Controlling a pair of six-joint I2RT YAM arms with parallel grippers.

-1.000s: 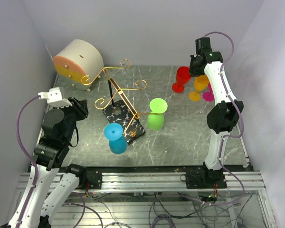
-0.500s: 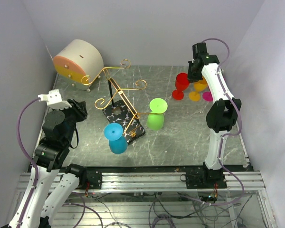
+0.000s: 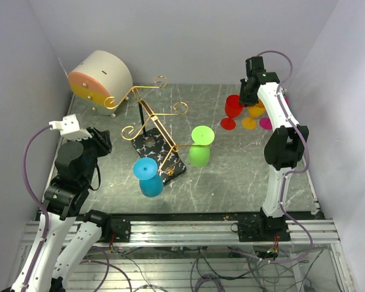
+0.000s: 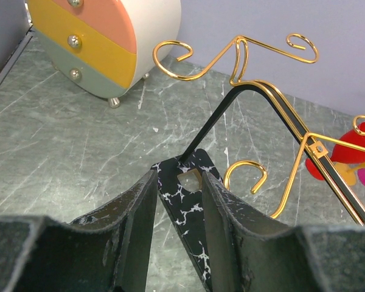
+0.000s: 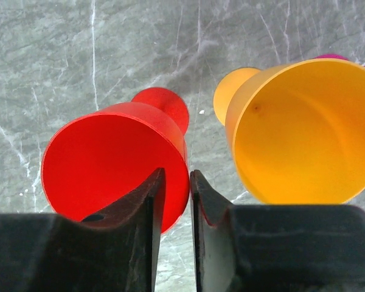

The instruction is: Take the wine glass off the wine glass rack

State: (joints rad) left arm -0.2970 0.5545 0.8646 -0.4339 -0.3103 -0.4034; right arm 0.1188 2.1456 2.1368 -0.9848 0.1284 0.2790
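Observation:
The wine glass rack (image 3: 153, 117), gold wire on a black post and black veined base (image 4: 191, 204), stands left of centre. A green wine glass (image 3: 199, 147) and a blue one (image 3: 148, 177) hang upside down from its near arms. At the back right a red wine glass (image 5: 118, 161) stands on the table. My right gripper (image 5: 176, 177) is over its rim, one finger inside the bowl and one outside, jaws slightly apart and open. My left gripper (image 4: 178, 177) is open and empty, high beside the rack.
An orange wine glass (image 5: 304, 131) stands right beside the red one, with a magenta one (image 3: 267, 123) to its right. A round beige drum (image 3: 101, 75) with an orange face sits at the back left. Purple walls close in the table on three sides.
My right arm moved the red glass slightly and set it down by the orange one; its jaws have parted from the rim. The left arm barely moved.

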